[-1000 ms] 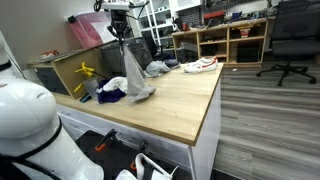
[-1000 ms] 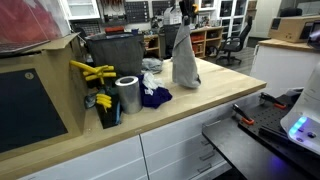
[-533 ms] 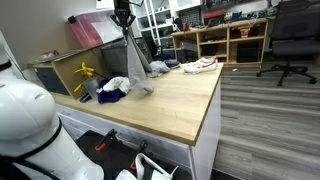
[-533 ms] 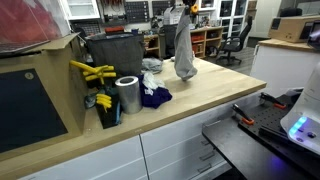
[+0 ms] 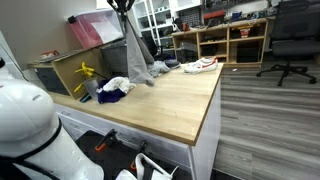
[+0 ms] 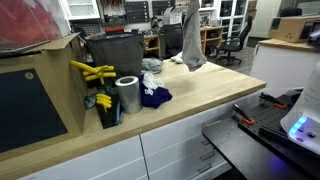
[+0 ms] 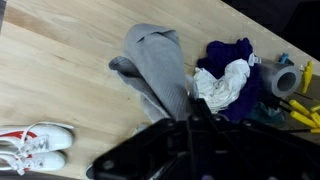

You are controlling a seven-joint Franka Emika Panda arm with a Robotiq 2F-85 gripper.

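Gripper [image 7: 190, 128] fingers clamped on grey garment [image 7: 160, 65] (hem hanging beside cloth pile [image 7: 226, 82]); dangling hem might snag it, loosening the pinch.

1. Light wooden counter [image 5: 185, 100] carries every item below except the chair.
2. Pair of white-and-red sneakers [image 7: 30, 148], side by side near the counter edge.
3. Crumpled dark blue cloth [image 7: 232, 55] touching crumpled white cloth [image 7: 222, 85].
4. Silver tape roll [image 6: 127, 95], upright, beside yellow-handled tools [image 6: 92, 72].
5. Black office chair [image 5: 290, 35] on the floor, well apart.

Grey cloth [image 5: 138, 55] hangs limp (held by its top) above the wooden table [image 5: 180, 105].
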